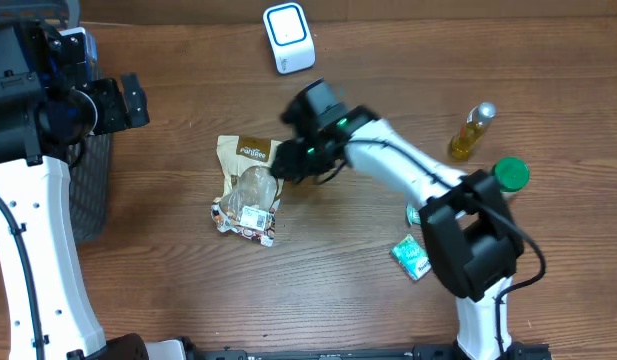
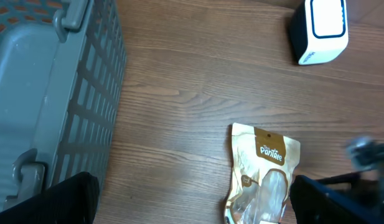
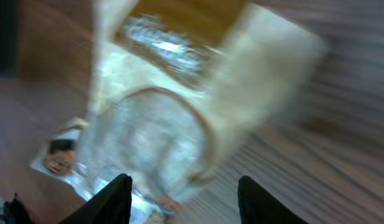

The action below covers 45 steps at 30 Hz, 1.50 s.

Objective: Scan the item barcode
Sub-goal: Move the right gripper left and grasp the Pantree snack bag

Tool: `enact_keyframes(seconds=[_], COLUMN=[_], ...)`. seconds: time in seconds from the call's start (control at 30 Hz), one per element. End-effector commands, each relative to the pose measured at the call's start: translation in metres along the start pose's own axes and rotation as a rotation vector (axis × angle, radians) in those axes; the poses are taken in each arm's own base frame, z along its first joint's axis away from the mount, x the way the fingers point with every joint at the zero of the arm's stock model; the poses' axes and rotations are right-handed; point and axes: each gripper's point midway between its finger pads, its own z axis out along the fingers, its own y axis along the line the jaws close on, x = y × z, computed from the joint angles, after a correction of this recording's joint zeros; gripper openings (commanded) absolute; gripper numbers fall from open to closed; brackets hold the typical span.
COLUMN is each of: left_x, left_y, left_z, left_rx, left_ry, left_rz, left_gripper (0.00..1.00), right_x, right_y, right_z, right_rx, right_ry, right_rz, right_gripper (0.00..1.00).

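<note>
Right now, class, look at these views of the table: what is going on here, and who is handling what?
The right arm's tool is down over the snack bag, which lies flat on the table. Its fingers stand apart, with the bag showing between them, blurred. The left tool hangs open beside the grey basket and handles nothing. The white scanner sits at the far edge, apart from the bag, so the barcode is not yet being scanned.

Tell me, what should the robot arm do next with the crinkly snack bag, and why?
Probably lower the right gripper and close it on the snack bag's edge. Its jaws stand apart just over the bag, which lies flat on the table, unheld, with the white scanner well away from it. It likely needs a grip before the barcode can face the scanner.
</note>
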Motion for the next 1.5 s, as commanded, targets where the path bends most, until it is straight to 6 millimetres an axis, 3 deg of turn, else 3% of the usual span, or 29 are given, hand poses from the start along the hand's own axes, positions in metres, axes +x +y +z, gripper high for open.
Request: enact_keyframes(seconds=[0.0, 0.27, 0.53, 0.73, 1.03, 1.13, 1.3, 1.47], left_x=[-0.004, -0.004, -0.004, -0.004, -0.004, -0.004, -0.004, -0.004], left_y=[-0.003, -0.003, -0.003, -0.002, -0.003, -0.003, -0.003, -0.003], left_z=[-0.002, -0.002, -0.002, -0.002, -0.002, -0.002, -0.002, -0.002], left_rx=[0.002, 0.002, 0.002, 0.002, 0.002, 0.002, 0.002, 0.002], left_ry=[-0.013, -0.013, -0.013, -0.013, -0.013, -0.013, -0.013, -0.013], left_rz=[0.001, 0.001, 0.001, 0.001, 0.001, 0.001, 0.001, 0.001], left_gripper=[1.0, 0.99, 1.0, 1.0, 1.0, 0.99, 1.0, 1.0], right_x=[0.006, -0.033, -0.057, -0.047, -0.032, -0.026, -0.018, 0.017], right_y=[0.022, 0.05, 0.043, 0.018, -0.032, -0.049, -0.056, -0.063], right_z=[0.022, 0.029, 0.03, 0.051, 0.041, 0.027, -0.008, -0.028], right_rx=[0.03, 0.123, 0.172, 0.242, 0.423, 0.451, 0.483, 0.537], right_ry=[-0.046, -0.283, -0.395, -0.353, -0.287, -0.257, -0.222, -0.107], right_rz=[-0.096, -0.226, -0.232, -0.215, -0.123, -0.016, 0.054, 0.144], right_gripper=[0.53, 0.66, 0.68, 0.76, 0.79, 0.87, 0.96, 1.0])
